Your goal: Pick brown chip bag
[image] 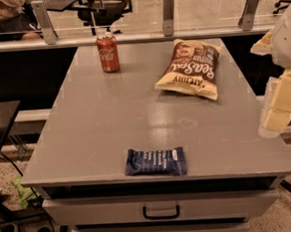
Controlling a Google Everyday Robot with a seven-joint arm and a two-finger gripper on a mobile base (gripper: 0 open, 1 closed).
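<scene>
The brown chip bag lies flat on the grey table at the back right, with a dark brown middle, white lettering and pale yellow ends. My gripper hangs at the right edge of the view, just beyond the table's right side. It is to the right of the bag and nearer the front, apart from it. The pale arm rises above it.
A red soda can stands upright at the back left of the table. A dark blue flat snack wrapper lies near the front edge. A drawer with a handle is under the tabletop. A glass barrier on posts runs behind the table.
</scene>
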